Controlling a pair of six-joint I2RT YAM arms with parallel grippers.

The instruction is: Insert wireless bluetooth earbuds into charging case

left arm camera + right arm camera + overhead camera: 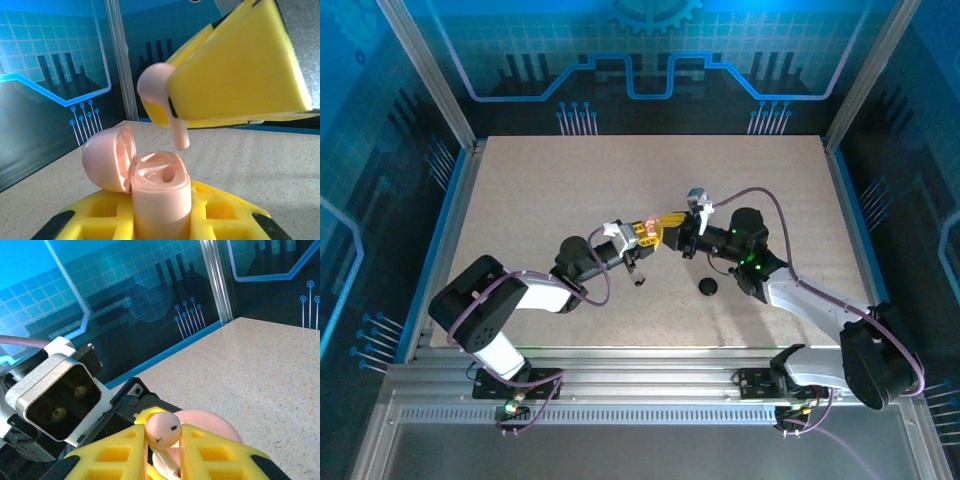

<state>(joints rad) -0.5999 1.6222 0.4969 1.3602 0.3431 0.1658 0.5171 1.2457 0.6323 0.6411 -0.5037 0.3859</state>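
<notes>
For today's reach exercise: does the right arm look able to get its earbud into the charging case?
Probably yes: the charging case stands open, facing up, and the earbud hangs just above it with nothing between.

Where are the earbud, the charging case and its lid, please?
earbud (153, 83), left wrist view, on its rounded bulb.
charging case (161, 209), left wrist view, on its front wall.
lid (100, 161), left wrist view, outer shell.
</notes>
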